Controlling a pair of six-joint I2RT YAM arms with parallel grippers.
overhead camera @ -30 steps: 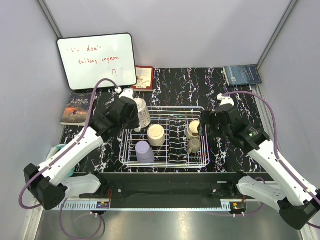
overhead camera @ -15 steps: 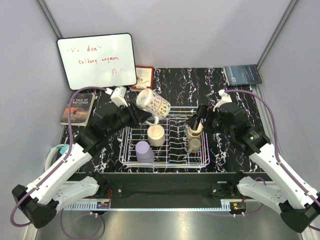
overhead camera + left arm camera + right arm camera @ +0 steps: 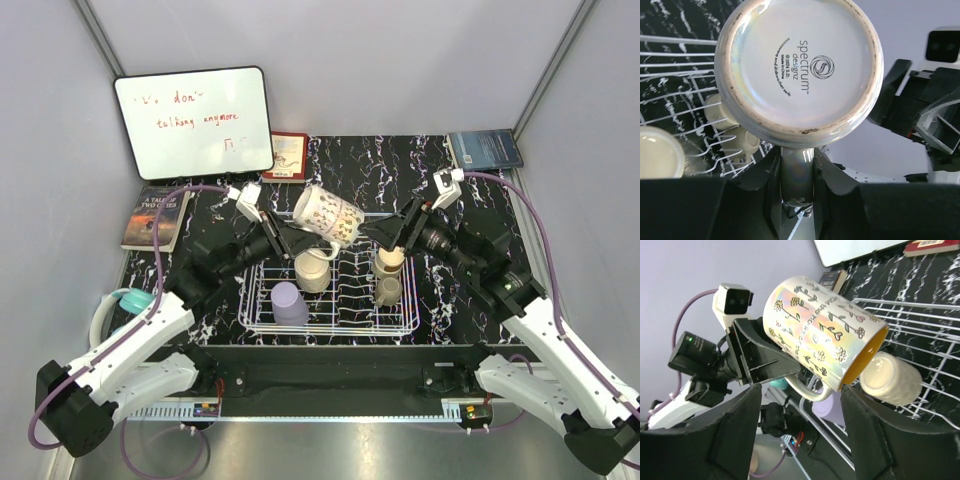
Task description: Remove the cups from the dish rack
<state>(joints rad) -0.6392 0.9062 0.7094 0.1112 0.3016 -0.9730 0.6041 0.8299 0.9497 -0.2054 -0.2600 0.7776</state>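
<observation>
Lavender cup (image 3: 290, 303) in rack (image 3: 330, 328), near-left. Cream cup (image 3: 312, 270) just behind it. Two tan cups (image 3: 388, 290) at rack's right side. Left gripper (image 3: 290, 240) clamped on handle of mug (image 3: 328, 218). Mug tilted above rack's far edge, mouth toward right gripper (image 3: 400, 232), whose fingers are spread apart. Whiteboard (image 3: 195, 120) beyond rack, far left.

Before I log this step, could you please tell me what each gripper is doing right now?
Left gripper: closed on the floral mug, by its handle.
Right gripper: open, holding nothing.
</observation>
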